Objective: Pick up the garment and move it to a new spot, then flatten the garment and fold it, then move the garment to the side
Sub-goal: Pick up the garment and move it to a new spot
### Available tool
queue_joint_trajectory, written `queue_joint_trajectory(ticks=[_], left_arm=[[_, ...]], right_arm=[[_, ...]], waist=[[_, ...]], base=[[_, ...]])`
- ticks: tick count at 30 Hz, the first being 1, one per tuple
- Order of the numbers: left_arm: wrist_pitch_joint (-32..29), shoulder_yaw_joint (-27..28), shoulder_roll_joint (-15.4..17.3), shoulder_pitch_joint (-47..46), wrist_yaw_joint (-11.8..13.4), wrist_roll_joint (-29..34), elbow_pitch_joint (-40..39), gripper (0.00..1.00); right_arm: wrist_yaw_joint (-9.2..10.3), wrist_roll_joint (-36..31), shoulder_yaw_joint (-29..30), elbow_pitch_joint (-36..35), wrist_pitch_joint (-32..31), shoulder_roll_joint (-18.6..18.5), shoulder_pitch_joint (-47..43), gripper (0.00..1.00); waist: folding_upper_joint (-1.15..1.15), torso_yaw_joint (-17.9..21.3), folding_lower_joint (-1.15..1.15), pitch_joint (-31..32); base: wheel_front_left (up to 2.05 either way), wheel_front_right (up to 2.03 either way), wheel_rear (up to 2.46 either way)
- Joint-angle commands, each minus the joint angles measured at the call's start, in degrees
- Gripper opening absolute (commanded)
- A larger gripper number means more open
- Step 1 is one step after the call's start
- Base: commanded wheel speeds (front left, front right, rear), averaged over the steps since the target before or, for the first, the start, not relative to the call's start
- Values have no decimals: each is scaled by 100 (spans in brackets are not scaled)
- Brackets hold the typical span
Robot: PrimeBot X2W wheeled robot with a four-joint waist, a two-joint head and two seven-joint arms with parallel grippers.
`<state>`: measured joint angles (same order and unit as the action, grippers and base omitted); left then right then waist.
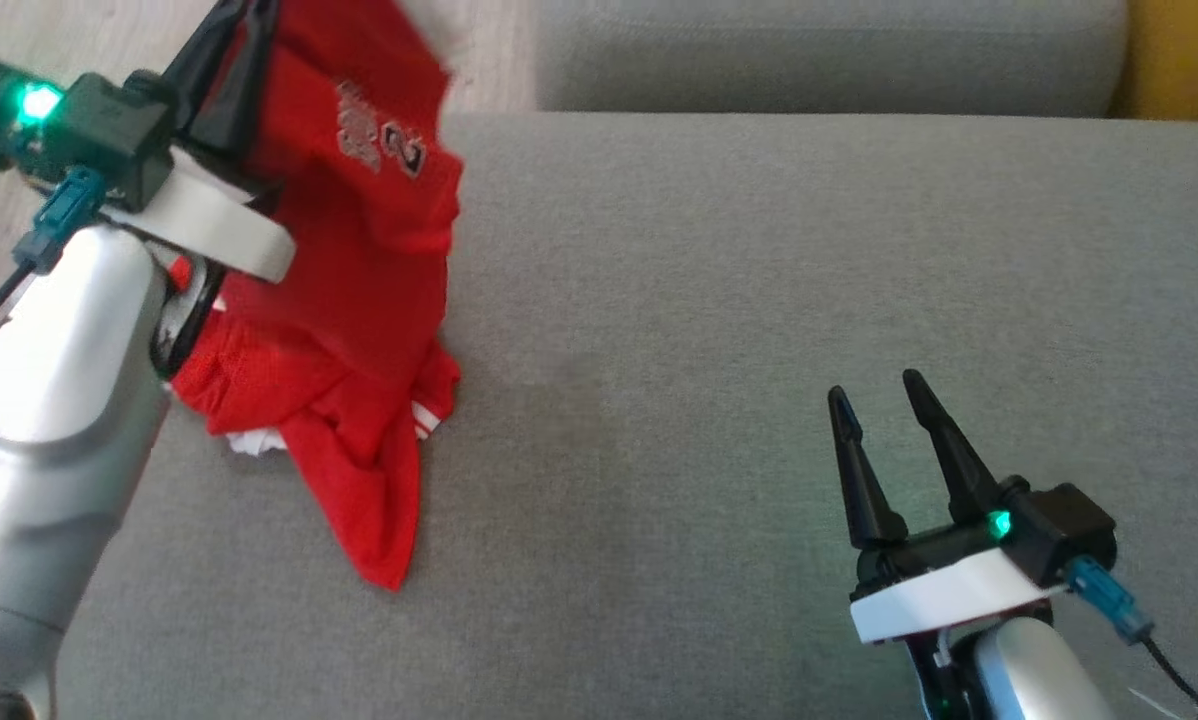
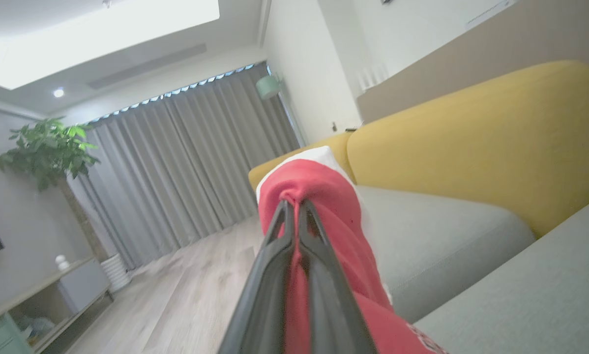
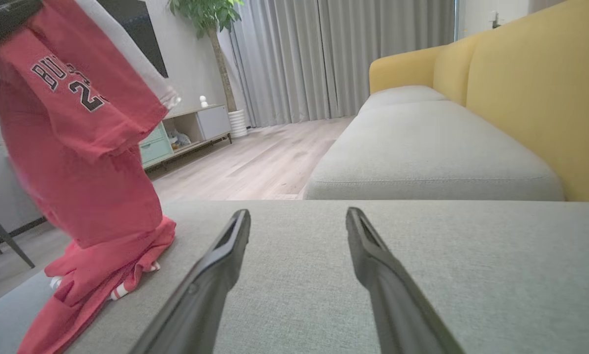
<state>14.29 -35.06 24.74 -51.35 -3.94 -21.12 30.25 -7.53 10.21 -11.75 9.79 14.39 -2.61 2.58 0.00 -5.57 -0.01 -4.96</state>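
A red jersey [image 1: 359, 300] with dark lettering and white trim hangs from my left gripper [image 1: 244, 15] at the upper left of the head view. Its lower part still trails on the grey sofa seat [image 1: 759, 300]. In the left wrist view my left gripper [image 2: 294, 202] is shut on a bunched fold of the red jersey [image 2: 319, 196]. My right gripper [image 1: 877, 392] hovers open over the seat at the lower right, well away from the cloth. The right wrist view shows its fingers [image 3: 225, 246] spread apart, with the jersey [image 3: 93, 162] hanging at the far left.
A second grey seat cushion [image 1: 829, 50] lies beyond a seam, with a yellow backrest [image 3: 535, 98] on the right. Wooden floor [image 3: 255, 157], a low cabinet [image 3: 186, 130], a potted plant [image 3: 211, 19] and curtains stand beyond the sofa's left edge.
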Motion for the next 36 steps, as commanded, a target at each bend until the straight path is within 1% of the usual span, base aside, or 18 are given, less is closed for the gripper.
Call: queue_joint_trajectory(ticks=[1, 3, 8, 12, 16, 22, 25, 28, 29, 30, 31, 33, 36], left_arm=[[39, 267, 218, -297, 71, -3, -410, 0], [7, 249, 214, -279, 82, -3, -555, 0], [-228, 153, 189, -171, 144, -26, -1216, 0], [-457, 57, 156, -71, 145, -93, -1622, 0], [-582, -83, 64, -58, 143, -79, -1878, 0], [-672, -287, -140, -169, 97, -51, -1857, 0], [-617, -389, -265, -319, 63, 16, -1651, 0], [-493, -418, -461, -487, 47, 0, -1283, 0], [-421, -432, -513, -555, 50, 30, -1119, 33], [-352, -445, -535, -629, 68, 90, -938, 97], [-296, -448, -551, -705, 94, 143, -744, 100], [-185, -412, -592, -843, 134, 188, -385, 100], [-56, -338, -628, -1007, 168, 215, 25, 100]], right_arm=[[4, 69, -98, -190, 61, -27, 92, 100], [4, 79, -95, -194, 61, -27, 83, 100], [4, 147, -89, -240, 61, -27, 83, 100], [4, 226, -65, -341, 61, -27, 143, 100], [4, 311, -12, -443, 61, -27, 231, 100], [4, 472, -61, -622, 61, -27, 380, 100], [4, 579, -125, -736, 61, -27, 421, 100], [4, 684, -201, -825, 61, -27, 444, 100], [4, 713, -225, -846, 61, -27, 444, 100], [4, 739, -268, -865, 61, -27, 447, 100], [4, 758, -309, -883, 61, -27, 450, 100], [4, 796, -362, -917, 61, -27, 451, 100], [4, 841, -380, -955, 61, -27, 436, 100]], waist=[[0, 114, 1, 91], [0, 148, 1, 106], [0, 437, 1, 129], [0, 803, 1, 35], [0, 1255, 1, -148], [0, 2065, 1, -490], [0, 2442, 1, -663], [0, 2758, 1, -828], [0, 2836, 1, -874], [0, 2919, 1, -921], [0, 2986, 1, -960], [0, 3070, 1, -1021], [0, 3069, 1, -1082]], base=[[0, 0, 0], [0, 0, 0], [0, 0, 0], [0, 0, 0], [0, 0, 0], [0, 0, 0], [0, 0, 0], [0, 0, 0], [0, 0, 0], [0, 0, 0], [0, 0, 0], [0, 0, 0], [0, 0, 0]])
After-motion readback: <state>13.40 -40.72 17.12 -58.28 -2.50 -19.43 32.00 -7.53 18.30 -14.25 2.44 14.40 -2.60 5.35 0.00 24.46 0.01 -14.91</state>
